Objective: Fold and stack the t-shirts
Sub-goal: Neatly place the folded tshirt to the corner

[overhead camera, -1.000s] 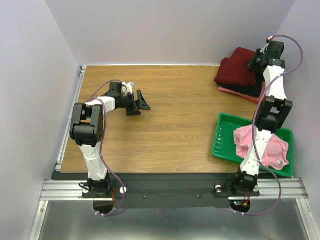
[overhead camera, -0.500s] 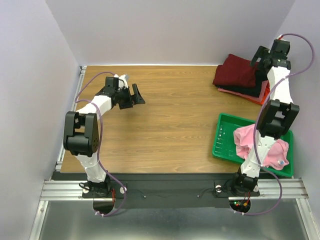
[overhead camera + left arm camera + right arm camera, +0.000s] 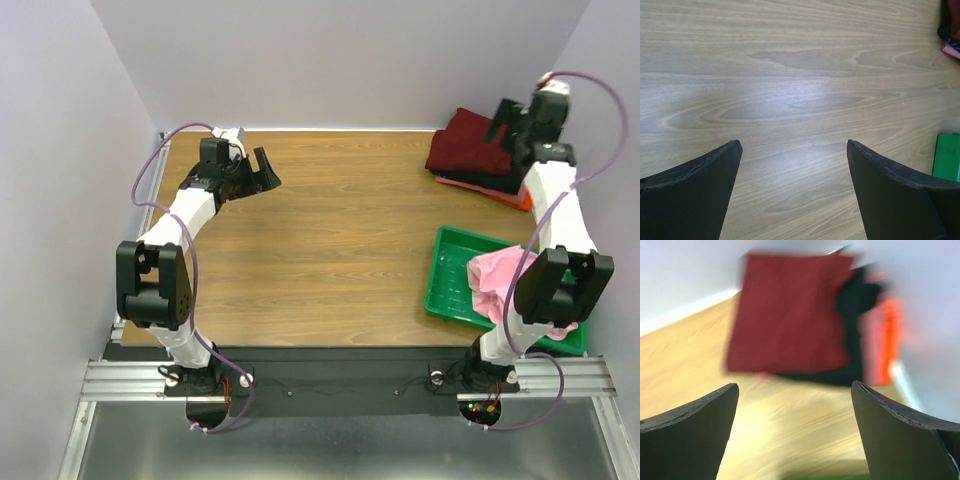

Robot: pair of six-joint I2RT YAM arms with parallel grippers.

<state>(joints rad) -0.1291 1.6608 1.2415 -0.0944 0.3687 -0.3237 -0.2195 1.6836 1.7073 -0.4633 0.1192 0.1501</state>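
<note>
A: Location of the folded t-shirt stack?
B: Far right corner of the table, behind the tray.
A: Tray?
B: Near right; one loose t-shirt lies in it.

My two arms look alike. The left arm and right arm have white tube links joined by chunky black joint housings. A left-side cable in purple runs along one, and a matching right-side cable along the other. The left gripper and right gripper each carry matte black, wedge-shaped fingers with rough edges. Small red and green lights glow by my right base.
</note>
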